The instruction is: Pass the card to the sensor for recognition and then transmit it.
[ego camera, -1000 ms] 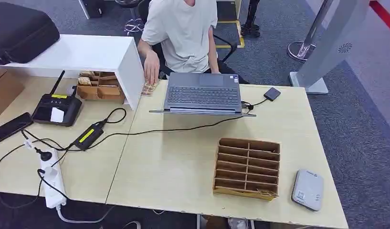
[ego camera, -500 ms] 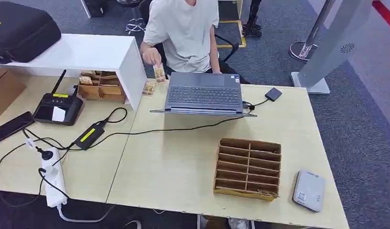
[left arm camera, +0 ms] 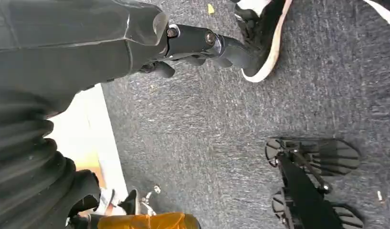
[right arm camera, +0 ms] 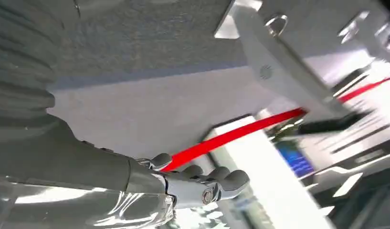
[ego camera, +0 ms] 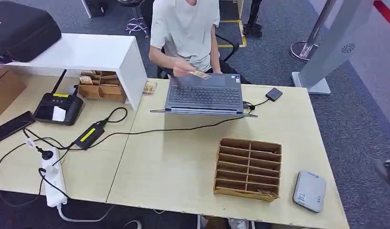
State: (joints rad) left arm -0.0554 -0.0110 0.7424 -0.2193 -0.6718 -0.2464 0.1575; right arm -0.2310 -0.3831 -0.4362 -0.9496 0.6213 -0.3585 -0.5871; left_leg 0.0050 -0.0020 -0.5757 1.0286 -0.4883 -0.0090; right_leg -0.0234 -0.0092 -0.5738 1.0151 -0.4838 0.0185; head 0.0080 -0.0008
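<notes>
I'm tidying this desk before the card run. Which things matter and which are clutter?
Job: card in the person's hand; grey sensor; slotted cardboard organizer.

Lying about: laptop, power strip, phone, black case.

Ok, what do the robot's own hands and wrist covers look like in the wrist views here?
Left hand: dark grey ribbed cover, smooth black shell, then dark glossy fingers with small round screws at the joints. Right hand: grey ribbed cover, smooth grey-silver shell, paler grey rounded fingers with a screw showing. No cables or markings can be made out.
</notes>
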